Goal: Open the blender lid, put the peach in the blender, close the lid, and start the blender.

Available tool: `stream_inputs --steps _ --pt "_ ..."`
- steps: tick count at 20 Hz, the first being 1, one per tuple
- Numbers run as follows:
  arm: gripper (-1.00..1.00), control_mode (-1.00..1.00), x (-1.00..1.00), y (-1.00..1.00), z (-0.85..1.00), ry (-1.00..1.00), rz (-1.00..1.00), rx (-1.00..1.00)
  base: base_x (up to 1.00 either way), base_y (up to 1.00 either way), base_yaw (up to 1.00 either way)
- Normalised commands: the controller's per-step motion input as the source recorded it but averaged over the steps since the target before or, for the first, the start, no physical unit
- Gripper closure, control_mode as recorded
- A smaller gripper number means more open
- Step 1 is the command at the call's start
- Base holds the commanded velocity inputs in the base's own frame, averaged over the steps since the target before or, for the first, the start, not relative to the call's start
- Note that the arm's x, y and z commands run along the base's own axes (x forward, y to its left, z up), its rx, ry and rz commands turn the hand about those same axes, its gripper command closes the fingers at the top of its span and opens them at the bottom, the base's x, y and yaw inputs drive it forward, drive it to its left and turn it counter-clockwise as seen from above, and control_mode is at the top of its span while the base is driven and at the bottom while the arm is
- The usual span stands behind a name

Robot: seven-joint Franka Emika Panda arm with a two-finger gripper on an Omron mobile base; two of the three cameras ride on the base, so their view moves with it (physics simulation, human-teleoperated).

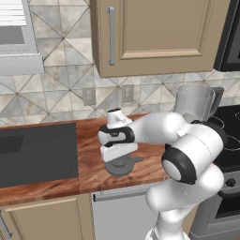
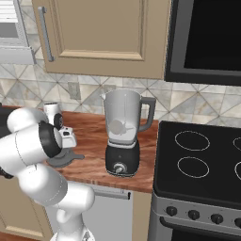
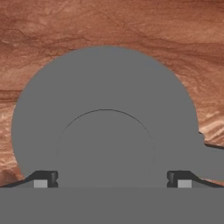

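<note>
1. Counter [image 2: 94, 136]: it is carrying everything, with the stove at its right end and a dark sink at its left.
2. Blender [image 2: 122, 136]: it is standing near the counter's right end and front edge, knob facing front. Its jar top is open, so I judge the lid step done.
3. Lid [image 1: 123, 165]: it is lying flat on the counter near the front edge, well left of the blender. It looks parked there to clear the jar mouth.
4. Gripper [image 3: 112, 178]: it is hanging right over the lid, fingertips [image 3: 41, 179] spread apart either side of the centre knob, clamped on nothing. Whether they are touching the lid, I cannot tell.
5. Peach [image 2: 117, 126]: a pale blob is sitting inside the jar, so I judge the fruit loaded and closing to be next.
6. Views: the right base view is showing the peach and front knob. In the left base view the arm is hiding the base. The hand view is giving the finger spread.
</note>
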Motion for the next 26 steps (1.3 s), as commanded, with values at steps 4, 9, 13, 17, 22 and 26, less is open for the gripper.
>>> stream_inputs --steps 4,9,13,17,22,26 --pt "-1.00 -1.00 -0.05 0.00 0.00 0.00 0.04 0.00 0.00 0.00 0.00" --pt "-1.00 -1.00 0.00 0.01 -0.10 0.02 0.05 0.00 0.00 0.00 0.00" --pt "-1.00 -1.00 0.00 0.00 -0.16 0.02 0.05 0.00 0.00 0.00 0.00" --pt "-1.00 -1.00 0.00 0.06 -0.13 0.03 0.06 0.00 0.00 0.00 0.00" --pt "-1.00 -1.00 0.12 0.18 -0.17 0.05 0.06 0.00 0.00 0.00 0.00" --pt "-1.00 -1.00 0.27 0.28 -0.13 0.05 0.06 0.00 0.00 0.00 0.00"
